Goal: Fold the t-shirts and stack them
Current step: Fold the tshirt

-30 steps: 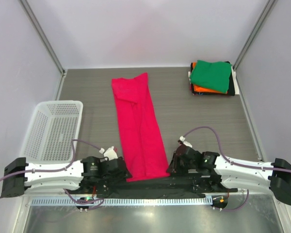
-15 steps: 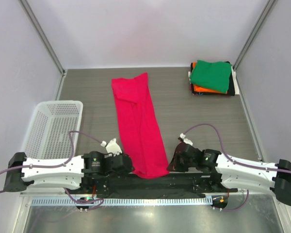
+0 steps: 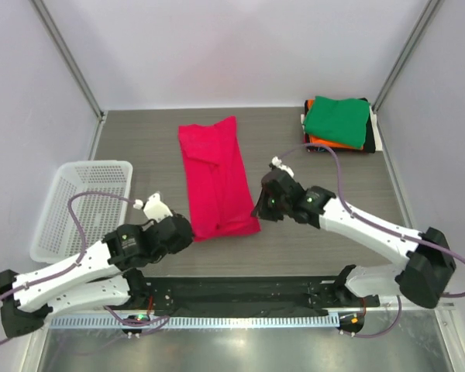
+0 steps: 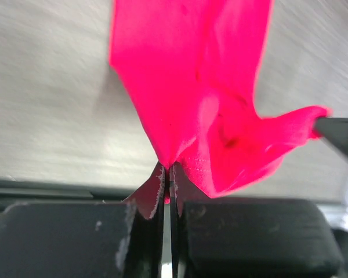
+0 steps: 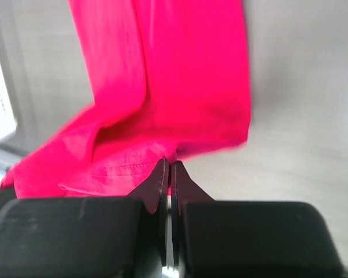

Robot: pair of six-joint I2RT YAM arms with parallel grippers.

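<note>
A bright pink-red t-shirt lies as a long strip on the grey table, its near end lifted and carried toward the far end. My left gripper is shut on the near left corner of that hem. On the near right corner my right gripper is shut as well. Both pairs of jaws pinch a thin fold of red cloth. A stack of folded t-shirts, green on top with orange, dark and white beneath, sits at the far right corner.
A white mesh basket stands at the left side of the table. White walls close the table on three sides. A black rail runs along the near edge between the arm bases.
Both grippers closed on the near hem of the pink-red t-shirt, lifted it and carried it away from the near edge, so the strip now looks shorter.
</note>
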